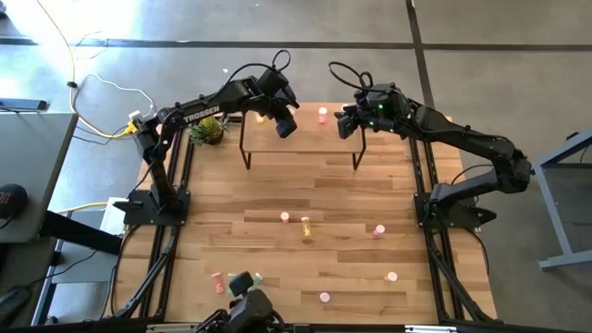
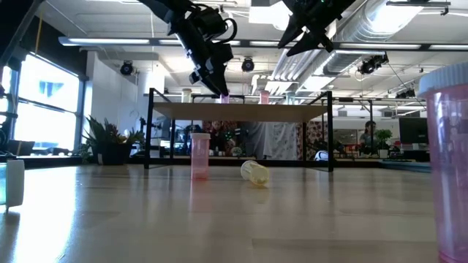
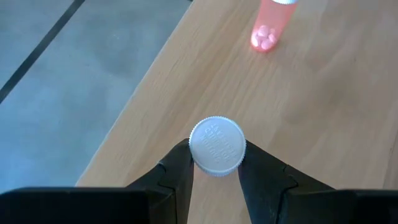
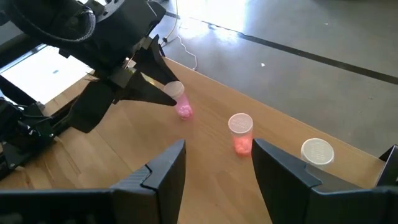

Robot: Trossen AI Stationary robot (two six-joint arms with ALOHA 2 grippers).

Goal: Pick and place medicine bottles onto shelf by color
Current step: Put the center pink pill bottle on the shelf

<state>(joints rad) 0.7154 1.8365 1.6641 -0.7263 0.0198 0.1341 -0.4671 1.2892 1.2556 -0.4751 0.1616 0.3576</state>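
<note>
The shelf (image 1: 301, 139) stands at the table's far side. My left gripper (image 1: 285, 122) reaches over its left half and is shut on a pink medicine bottle (image 4: 181, 104) with a white cap. A reddish bottle (image 4: 240, 134) and a white-capped one (image 4: 317, 151) stand on the shelf top to its right. My right gripper (image 4: 217, 146) hovers open above the shelf's right end (image 1: 347, 122), touching nothing. Several more bottles sit on the tabletop, among them an upright pink one (image 2: 199, 155) and a yellowish one lying on its side (image 2: 254, 172). My left gripper pinches the pink bottle at its white cap (image 3: 216, 144), one finger on each side. The fingers (image 4: 152, 87) come slanting down from above and from the table's left. The bottle stands upright, its base (image 2: 224, 99) at the shelf top.
A green-yellow pineapple-like object (image 1: 208, 129) sits left of the shelf. Loose bottles dot the near half of the table (image 1: 378, 230) (image 1: 325, 297) (image 1: 217, 282). A big pink bottle (image 2: 446, 161) stands close to the low camera. Bare wood lies between the shelf and the bottles.
</note>
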